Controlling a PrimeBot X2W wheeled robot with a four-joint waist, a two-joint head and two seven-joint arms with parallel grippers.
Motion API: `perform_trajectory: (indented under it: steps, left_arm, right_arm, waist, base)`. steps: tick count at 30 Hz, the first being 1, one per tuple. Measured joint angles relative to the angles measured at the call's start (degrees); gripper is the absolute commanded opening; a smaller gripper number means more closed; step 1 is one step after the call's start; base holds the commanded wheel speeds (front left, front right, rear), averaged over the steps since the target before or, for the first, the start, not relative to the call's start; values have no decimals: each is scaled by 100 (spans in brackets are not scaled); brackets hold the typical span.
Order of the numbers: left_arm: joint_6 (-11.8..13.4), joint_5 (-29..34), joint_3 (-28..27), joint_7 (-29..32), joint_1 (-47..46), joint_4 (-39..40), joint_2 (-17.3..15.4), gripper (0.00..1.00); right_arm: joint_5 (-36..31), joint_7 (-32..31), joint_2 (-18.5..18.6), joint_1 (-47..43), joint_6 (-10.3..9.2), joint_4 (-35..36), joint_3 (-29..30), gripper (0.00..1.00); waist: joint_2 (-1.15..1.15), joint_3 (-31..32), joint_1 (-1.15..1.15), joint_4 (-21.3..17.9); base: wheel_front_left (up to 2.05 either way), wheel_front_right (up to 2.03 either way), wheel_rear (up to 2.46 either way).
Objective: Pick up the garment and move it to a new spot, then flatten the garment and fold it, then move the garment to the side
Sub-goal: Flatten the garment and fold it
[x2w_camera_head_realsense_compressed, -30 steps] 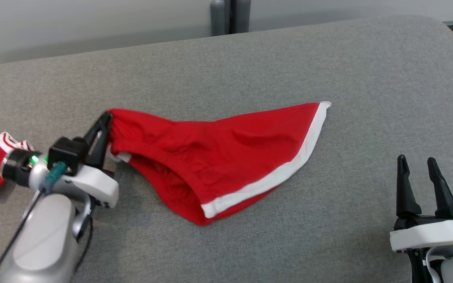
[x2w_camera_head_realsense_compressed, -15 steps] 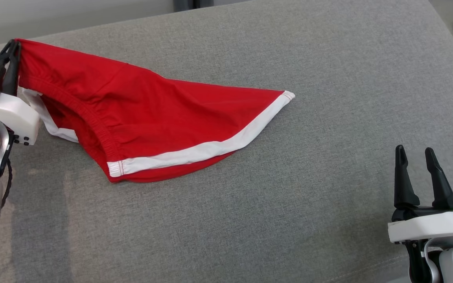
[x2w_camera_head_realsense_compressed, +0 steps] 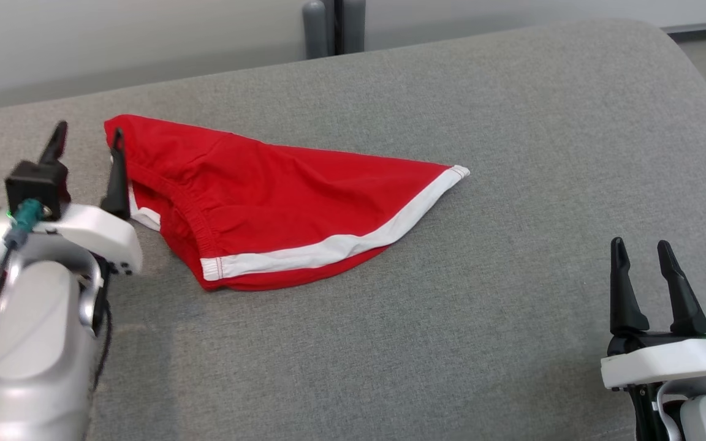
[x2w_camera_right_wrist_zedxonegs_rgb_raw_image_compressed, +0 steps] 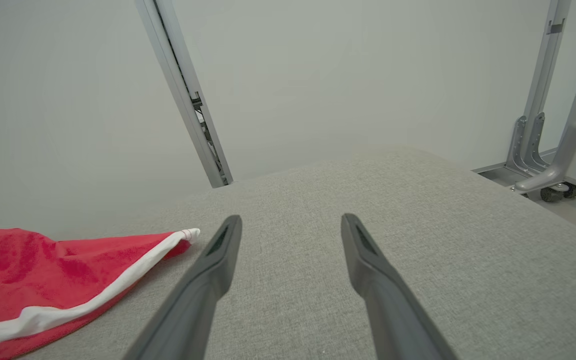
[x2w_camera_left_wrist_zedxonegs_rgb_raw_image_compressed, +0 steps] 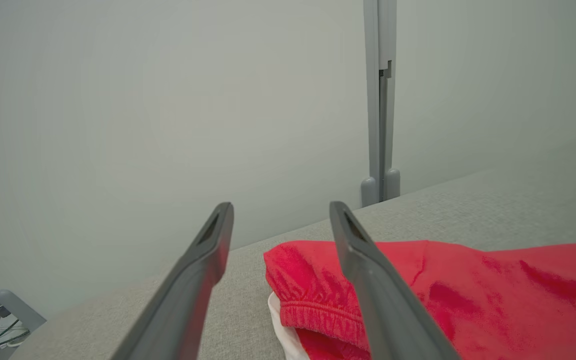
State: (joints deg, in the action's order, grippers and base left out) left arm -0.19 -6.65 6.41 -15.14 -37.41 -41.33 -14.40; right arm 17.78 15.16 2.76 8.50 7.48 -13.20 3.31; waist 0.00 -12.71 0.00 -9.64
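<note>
1. We found the left tool (x2w_camera_head_realsense_compressed: pixel 89 130) spread wide and gripping nothing, with one finger just beside the waistband corner of the garment (x2w_camera_head_realsense_compressed: pixel 292 196).
2. We found the red, white-trimmed garment lying loose on the grey fabric-covered counter (x2w_camera_head_realsense_compressed: pixel 512 110), left of centre.
3. We found the right tool (x2w_camera_head_realsense_compressed: pixel 640 245) open and empty at the near right, well apart from the garment.

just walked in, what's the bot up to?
It is working on a red garment that lies rumpled on the gray cushion. The left gripper is open at the garment's waistband corner, gripping nothing. The right gripper is open too, idle off to the right, clear of the garment. Nothing is flattened or folded yet.
</note>
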Motion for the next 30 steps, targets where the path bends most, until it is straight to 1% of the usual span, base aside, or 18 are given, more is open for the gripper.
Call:
perform_trajectory:
  steps: [1, 4, 8, 14, 21, 27, 30]
  left_arm:
    - [0, 0, 0, 0, 0, 0, 0, 100]
    - [127, -103, -140, 1, 614, 370, 315, 100]
    - [235, -167, -321, 1, 1397, 887, 670, 100]
    - [230, -153, -480, 1, 2470, 1457, 980, 100]
    - [156, 10, -544, 1, 3388, 1874, 1093, 100]
    - [119, 110, -513, 1, 3723, 2045, 1131, 100]
    - [93, 153, -383, 1, 3849, 2059, 1141, 100]
  right_arm:
    - [0, 0, 0, 0, 0, 0, 0, 100]
    - [-63, 0, -1, -83, 0, -19, -56, 100]
    - [-185, 0, 0, -193, 0, -60, -136, 100]
    - [-322, 0, -1, -413, 0, -122, -53, 100]
    - [-411, 0, -1, -634, 0, -183, -19, 100]
    - [-410, 0, -2, -789, 0, -234, -46, 100]
    - [-394, 0, -1, -872, 0, -257, -2, 100]
  waist:
    - [0, 0, 0, 0]
    - [0, 199, 0, 97]
    - [0, 463, 0, 223]
    - [0, 830, 0, 447]
    - [0, 1171, 0, 718]
    - [0, 1308, 0, 836]
    - [0, 1367, 0, 873]
  base:
    - [0, 0, 0]
    - [0, 0, 0]
    - [0, 0, 0]
    - [0, 0, 0]
    - [0, 0, 0]
    - [0, 0, 0]
    - [0, 0, 0]
